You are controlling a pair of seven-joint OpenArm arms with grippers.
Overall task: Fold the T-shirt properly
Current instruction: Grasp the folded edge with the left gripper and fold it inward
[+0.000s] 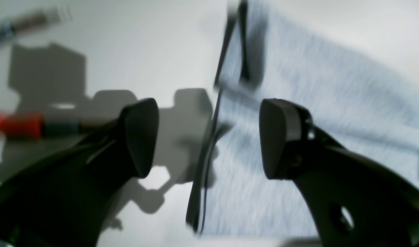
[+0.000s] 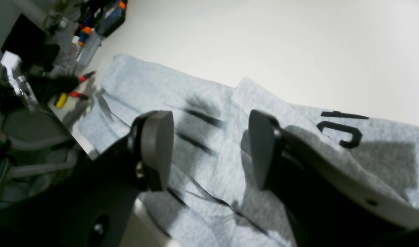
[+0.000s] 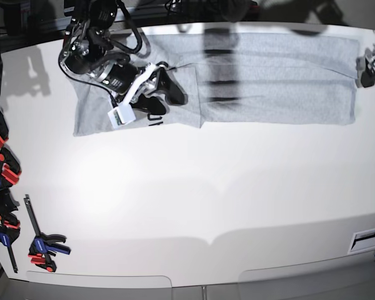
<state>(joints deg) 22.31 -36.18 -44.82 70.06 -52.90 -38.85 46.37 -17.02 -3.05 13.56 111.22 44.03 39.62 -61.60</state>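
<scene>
My biggest worry is the cloth creeping: the T-shirt lies as a long grey band across the far side of the worktop, and the folded layers under my right gripper sit loosely over one another, so any drag as I lift away could pull a flap open and spoil the fold. That gripper hovers over the band's left part with its jaws standing wide and nothing between them, only grey fabric and black lettering below. My left gripper is also spread wide and empty, straddling the shirt's edge at the band's right end, one finger over bare worktop and the other over cloth; a careless closing there might catch only the top layer, or snag the dark edge line, and skew the hem. The left wrist view is blurred, so I cannot judge how close the fingers are to the fabric. Counting: one T-shirt, two grippers, and a cluster of clamps along the left edge, at least four, well apart from the shirt.
</scene>
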